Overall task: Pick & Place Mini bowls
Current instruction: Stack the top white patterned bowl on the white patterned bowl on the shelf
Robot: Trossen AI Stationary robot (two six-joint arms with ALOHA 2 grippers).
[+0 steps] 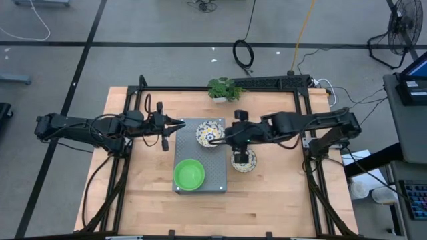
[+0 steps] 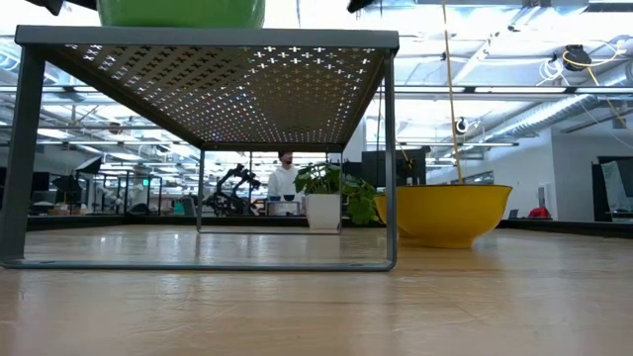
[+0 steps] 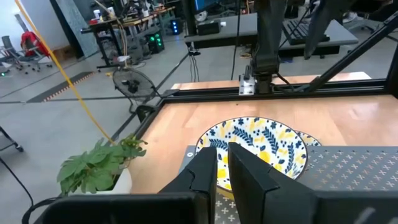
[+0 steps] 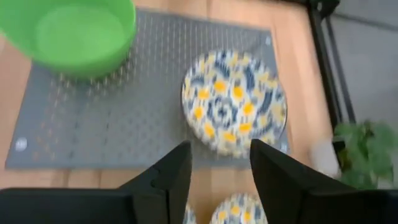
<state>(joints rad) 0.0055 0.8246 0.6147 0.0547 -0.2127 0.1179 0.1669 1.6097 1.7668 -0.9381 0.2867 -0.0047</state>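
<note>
A grey perforated tray [image 1: 200, 160] stands on legs at the table's middle. A green mini bowl [image 1: 189, 174] sits on its near left part, and a floral mini bowl [image 1: 210, 133] sits on its far right corner [image 4: 235, 102]. Another floral bowl [image 1: 243, 161], yellow outside [image 2: 445, 213], rests on the table right of the tray, partly under my right arm. My right gripper [image 4: 217, 171] is open above the tray's right edge [image 1: 225, 139], beside the floral bowl. My left gripper [image 3: 222, 168] hovers at the tray's far left corner [image 1: 175, 125], its fingers a narrow gap apart.
A small potted plant [image 1: 223, 89] stands at the table's far edge, behind the tray. Black frame rails [image 1: 303, 107] run along the table's far side and both ends. Bare wood [image 1: 267, 193] lies near and right of the tray. A person [image 2: 285, 178] shows far off in the room.
</note>
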